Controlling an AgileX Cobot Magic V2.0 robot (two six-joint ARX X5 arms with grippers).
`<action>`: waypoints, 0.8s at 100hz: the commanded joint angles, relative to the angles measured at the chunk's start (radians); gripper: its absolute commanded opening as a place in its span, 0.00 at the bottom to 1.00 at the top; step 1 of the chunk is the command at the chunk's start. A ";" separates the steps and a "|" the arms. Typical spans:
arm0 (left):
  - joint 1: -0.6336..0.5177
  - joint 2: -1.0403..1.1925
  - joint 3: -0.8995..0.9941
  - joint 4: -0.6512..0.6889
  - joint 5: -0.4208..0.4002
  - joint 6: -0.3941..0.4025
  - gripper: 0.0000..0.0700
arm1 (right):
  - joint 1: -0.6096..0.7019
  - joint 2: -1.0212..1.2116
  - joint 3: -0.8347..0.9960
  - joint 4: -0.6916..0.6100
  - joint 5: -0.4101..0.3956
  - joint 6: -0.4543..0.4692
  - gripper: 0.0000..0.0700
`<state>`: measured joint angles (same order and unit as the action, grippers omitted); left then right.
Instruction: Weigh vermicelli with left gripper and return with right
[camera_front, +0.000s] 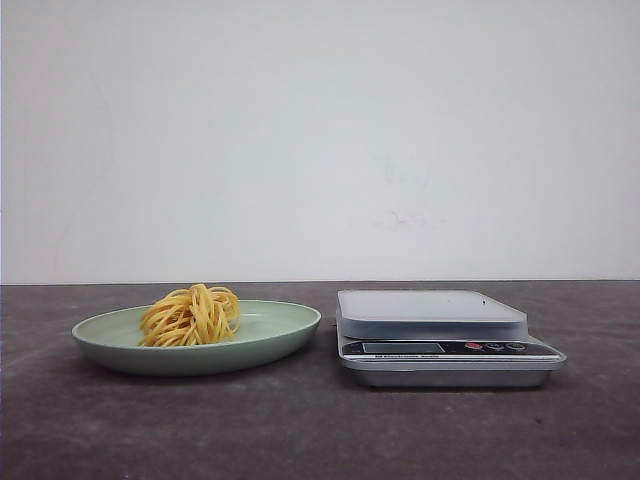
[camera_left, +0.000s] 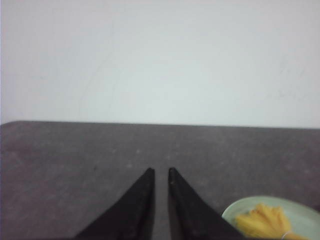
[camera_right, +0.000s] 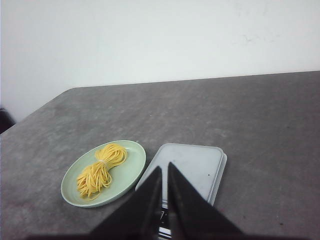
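The vermicelli (camera_front: 190, 315) is a yellow noodle nest lying on the pale green plate (camera_front: 275, 325), left of the grey scale (camera_front: 430, 312). The scale's platform is bare. Neither arm shows in the front view. In the left wrist view, my left gripper (camera_left: 160, 171) is empty, its fingers nearly together over the dark table, with the plate (camera_left: 307, 212) and vermicelli (camera_left: 267, 220) off to one side. In the right wrist view, my right gripper (camera_right: 165, 167) is shut and empty, high above the scale (camera_right: 195, 162), with the plate (camera_right: 131, 162) and vermicelli (camera_right: 100, 170) beside it.
The dark grey table (camera_front: 320, 430) ends at a white wall (camera_front: 320, 140) behind. The scale's display and buttons (camera_front: 450, 348) face the front. The table's far left corner shows in the right wrist view (camera_right: 70, 92).
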<state>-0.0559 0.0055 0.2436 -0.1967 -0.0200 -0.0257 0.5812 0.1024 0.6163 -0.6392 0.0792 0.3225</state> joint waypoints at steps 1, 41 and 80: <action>0.005 -0.002 -0.026 0.013 0.002 0.053 0.02 | 0.005 -0.001 0.006 0.011 0.000 0.010 0.01; 0.005 -0.002 -0.217 0.173 0.006 0.074 0.02 | 0.005 -0.001 0.006 0.011 0.000 0.010 0.01; 0.005 -0.002 -0.231 0.023 0.005 0.067 0.02 | 0.005 -0.001 0.006 0.011 0.000 0.010 0.01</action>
<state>-0.0505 0.0044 0.0315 -0.1371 -0.0193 0.0376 0.5812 0.1024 0.6163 -0.6388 0.0788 0.3225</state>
